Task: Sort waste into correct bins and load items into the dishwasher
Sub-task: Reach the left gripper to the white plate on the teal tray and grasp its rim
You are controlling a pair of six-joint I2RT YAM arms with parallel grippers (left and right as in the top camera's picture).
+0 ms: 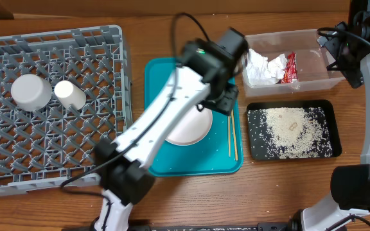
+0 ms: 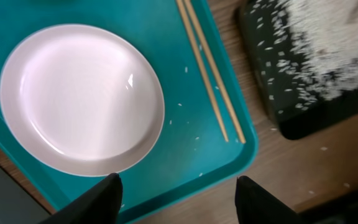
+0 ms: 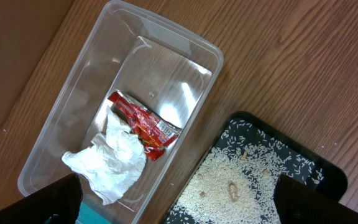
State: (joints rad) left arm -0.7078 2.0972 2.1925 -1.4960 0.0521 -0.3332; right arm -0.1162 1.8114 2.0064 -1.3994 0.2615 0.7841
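Note:
A pale pink-white plate (image 1: 191, 128) (image 2: 79, 99) lies on the teal tray (image 1: 166, 163) (image 2: 166, 37), with wooden chopsticks (image 1: 232, 138) (image 2: 210, 71) beside it on the tray's right side. My left gripper (image 1: 227, 102) (image 2: 176, 199) is open and empty above the tray's edge near the plate. The clear tub (image 1: 320, 80) (image 3: 73, 106) holds a white napkin (image 1: 262, 67) (image 3: 114, 155) and a red wrapper (image 1: 290, 67) (image 3: 145, 124). The black tray (image 1: 329, 151) (image 3: 322, 168) holds rice scraps (image 1: 291, 131) (image 3: 229, 180). My right gripper (image 1: 339, 54) (image 3: 176, 202) is open and empty above the tub and black tray. The grey rack (image 1: 101, 38) holds a bowl (image 1: 31, 91) and a white cup (image 1: 69, 94).
The rack fills the table's left side. A few loose rice grains lie on the teal tray (image 2: 188, 106) and on the wood near the black tray (image 2: 322, 148). The left arm (image 1: 153, 128) stretches across the teal tray.

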